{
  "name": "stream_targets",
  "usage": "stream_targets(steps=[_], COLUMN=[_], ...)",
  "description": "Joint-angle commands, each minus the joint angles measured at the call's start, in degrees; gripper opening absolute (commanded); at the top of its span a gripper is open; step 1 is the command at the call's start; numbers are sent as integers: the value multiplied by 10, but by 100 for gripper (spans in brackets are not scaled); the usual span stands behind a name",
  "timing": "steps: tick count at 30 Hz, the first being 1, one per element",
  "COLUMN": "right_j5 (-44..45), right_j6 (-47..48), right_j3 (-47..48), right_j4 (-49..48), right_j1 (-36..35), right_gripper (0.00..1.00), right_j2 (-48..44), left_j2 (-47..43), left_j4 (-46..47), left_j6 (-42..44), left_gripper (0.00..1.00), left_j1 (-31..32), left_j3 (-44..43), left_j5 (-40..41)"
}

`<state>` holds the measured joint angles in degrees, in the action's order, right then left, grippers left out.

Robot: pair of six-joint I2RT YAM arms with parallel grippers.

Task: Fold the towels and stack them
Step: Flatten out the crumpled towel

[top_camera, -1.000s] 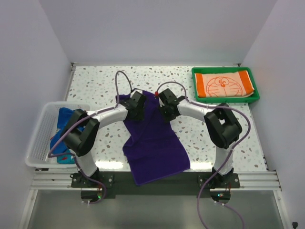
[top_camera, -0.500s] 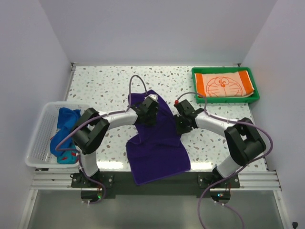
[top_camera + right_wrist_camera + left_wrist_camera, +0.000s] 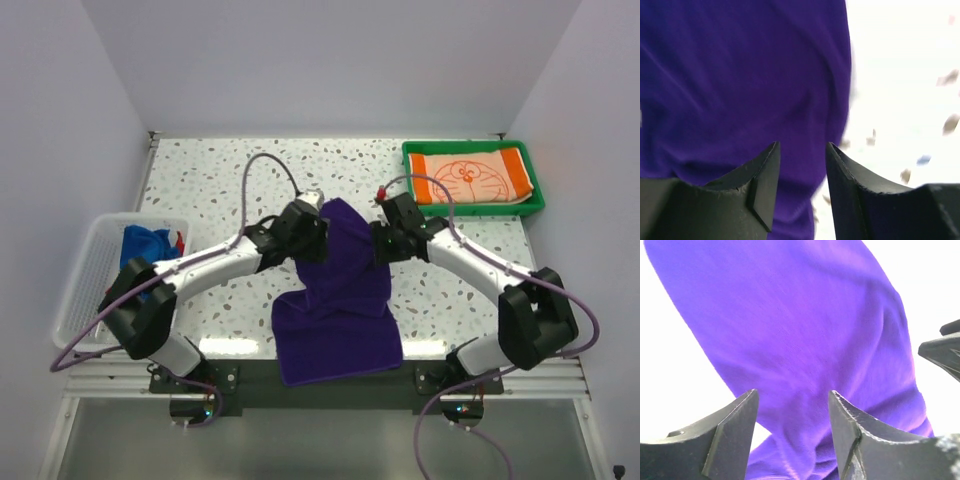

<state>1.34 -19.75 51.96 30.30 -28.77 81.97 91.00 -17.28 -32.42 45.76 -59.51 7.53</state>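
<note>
The dark purple towel (image 3: 340, 300) lies in the middle of the table, its near end hanging over the front edge. Its far part is bunched and doubled over the near part. My left gripper (image 3: 312, 232) is at the far part's left edge, my right gripper (image 3: 382, 243) at its right edge. In the left wrist view the left gripper (image 3: 792, 392) is open above purple cloth (image 3: 790, 315). In the right wrist view the right gripper (image 3: 801, 145) is open over the cloth's right edge (image 3: 740, 75). The orange-and-white cat-face towel (image 3: 468, 178) lies folded in the tray.
The green tray (image 3: 472, 147) stands at the back right. A white mesh basket (image 3: 90, 290) at the left edge holds a blue towel (image 3: 145, 245) and a bit of red cloth (image 3: 180, 240). White walls close in the table on three sides.
Both grippers have moved right and toward the front. The purple towel's far part has been drawn in, narrower and bunched over the near part.
</note>
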Motion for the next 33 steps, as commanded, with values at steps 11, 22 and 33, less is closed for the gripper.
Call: stream_targets(steps=[11, 22, 33], right_j5=[11, -5, -35], right_j6=[158, 178, 183], right_j3=[308, 425, 424], right_j4=[-96, -95, -96], right_j1=[23, 41, 45], right_gripper=[46, 46, 44], right_j2=[258, 395, 436], left_j2=[29, 142, 197], left_j4=[39, 38, 40], left_j6=[3, 22, 23], left_gripper=[65, 63, 54], left_j1=[-179, -184, -181], left_j3=[4, -67, -85], left_j5=[28, 20, -14])
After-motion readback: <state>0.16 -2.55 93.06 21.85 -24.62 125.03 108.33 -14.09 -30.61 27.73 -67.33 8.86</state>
